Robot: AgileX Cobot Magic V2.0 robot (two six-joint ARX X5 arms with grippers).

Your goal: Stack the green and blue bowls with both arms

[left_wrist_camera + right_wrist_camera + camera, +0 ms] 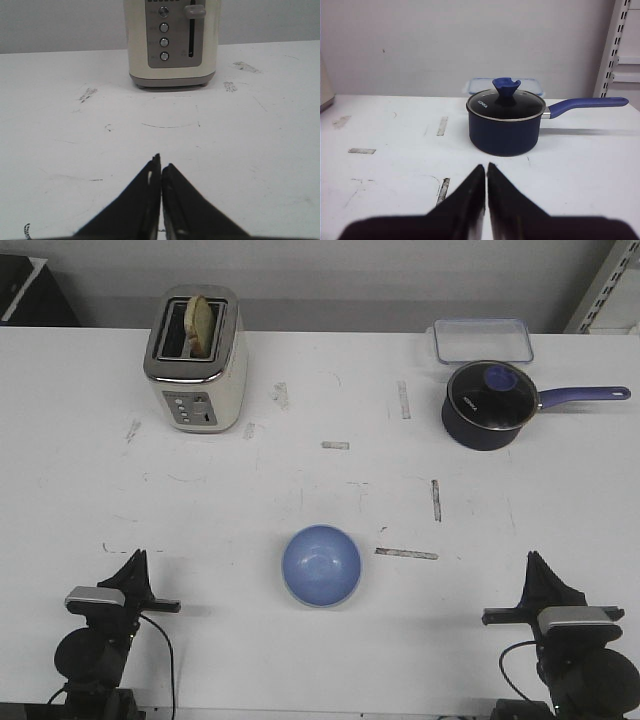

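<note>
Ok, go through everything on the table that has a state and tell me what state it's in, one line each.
Blue bowl: upright, empty, alone; no green bowl visible.
Saucepan: lid on.
Toaster: slice sticking up from a slot.
Clear container: closed with its lid, looks empty.
Left claw: shut, empty.
Right claw: shut, empty.

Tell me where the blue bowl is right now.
In the front view, the blue bowl sits upright on the white table near its front edge, about midway between the two arms, just left of a dark tape strip. No green one shows.
</note>
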